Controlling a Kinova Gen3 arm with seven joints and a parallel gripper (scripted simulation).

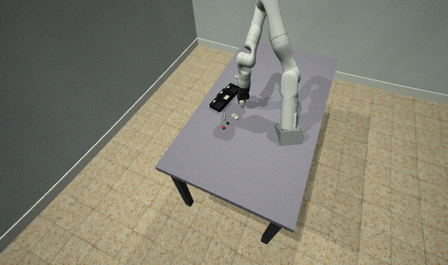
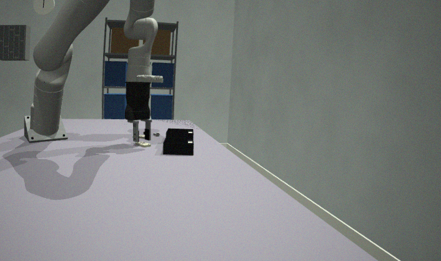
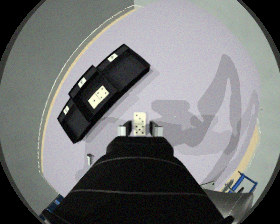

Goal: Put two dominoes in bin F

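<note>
A row of black bins (image 1: 219, 103) (image 2: 178, 145) (image 3: 127, 70) stands near the table's left edge. I cannot read their labels. One pale domino (image 1: 226, 97) (image 3: 98, 99) lies in the middle bin. A second domino (image 2: 144, 144) (image 3: 140, 125) lies flat on the table just right of the bins. My gripper (image 1: 242, 101) (image 2: 142, 138) is open and hangs straight down over this domino, fingertips just above the table on either side of it. A third domino (image 1: 235, 115) lies on the table nearer the front.
A small grey bolt (image 1: 224, 116), a small black piece (image 1: 228, 122) and a small red piece (image 1: 223, 127) lie in front of the bins. The arm's base (image 1: 288, 134) (image 2: 45, 132) stands at the table's right side.
</note>
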